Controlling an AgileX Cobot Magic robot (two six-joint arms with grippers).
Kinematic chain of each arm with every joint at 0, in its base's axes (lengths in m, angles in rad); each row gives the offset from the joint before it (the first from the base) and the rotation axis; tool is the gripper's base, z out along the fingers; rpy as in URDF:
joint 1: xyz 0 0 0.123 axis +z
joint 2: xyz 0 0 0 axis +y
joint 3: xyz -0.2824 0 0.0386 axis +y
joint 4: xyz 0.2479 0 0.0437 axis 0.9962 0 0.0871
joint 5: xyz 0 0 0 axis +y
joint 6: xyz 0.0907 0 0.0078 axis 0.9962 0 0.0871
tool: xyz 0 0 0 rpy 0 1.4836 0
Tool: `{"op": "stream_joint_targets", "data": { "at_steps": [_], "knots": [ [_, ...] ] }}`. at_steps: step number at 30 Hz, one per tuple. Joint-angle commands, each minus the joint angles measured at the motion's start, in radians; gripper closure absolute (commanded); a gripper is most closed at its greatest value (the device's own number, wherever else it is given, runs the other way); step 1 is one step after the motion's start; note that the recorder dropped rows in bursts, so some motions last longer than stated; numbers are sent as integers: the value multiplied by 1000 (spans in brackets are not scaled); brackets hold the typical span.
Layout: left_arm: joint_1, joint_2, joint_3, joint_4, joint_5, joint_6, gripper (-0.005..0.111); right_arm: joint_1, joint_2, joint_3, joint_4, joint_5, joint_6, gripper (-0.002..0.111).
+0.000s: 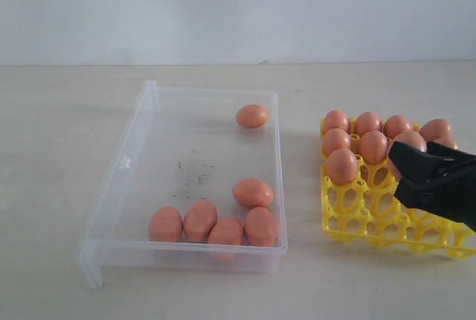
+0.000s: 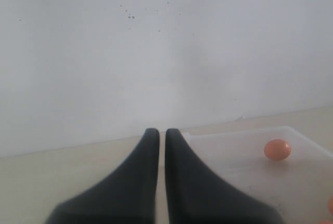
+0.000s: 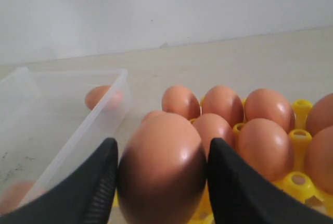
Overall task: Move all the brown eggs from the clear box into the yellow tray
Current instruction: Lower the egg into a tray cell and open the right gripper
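On a pale beige tabletop [image 1: 59, 112], a shallow transparent rectangular plastic box [image 1: 149, 112] is pictured with a bright yellow plastic lattice egg tray [image 1: 357, 216] at its 3 o'clock, several cups already filled. The black right gripper [image 3: 162, 182] is clamped on one smooth orange-brown egg [image 3: 158, 151] over the tray. The black left gripper [image 2: 161, 135] is pressed together, empty. Six brown eggs are seen in the box: one [image 1: 252, 116] at 1 o'clock, five [image 1: 225, 232] clustered at 5 o'clock.

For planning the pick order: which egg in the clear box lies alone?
The egg near the clear box's far corner, on the yellow tray's side; the other five cluster toward the near wall.
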Motion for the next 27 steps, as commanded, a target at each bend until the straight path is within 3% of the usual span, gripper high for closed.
{"op": "stream_joint_targets", "data": {
  "at_steps": [1,12,27],
  "knots": [
    [-5,-2,3,-2,0,1,103,-8,70,-24,-18,-11,-33,108],
    [-5,-2,3,-2,0,1,103,-8,234,-125,-43,-11,-8,108],
    [-5,-2,3,-2,0,1,103,-8,247,-185,-27,57,-43,108]
  ]
}}
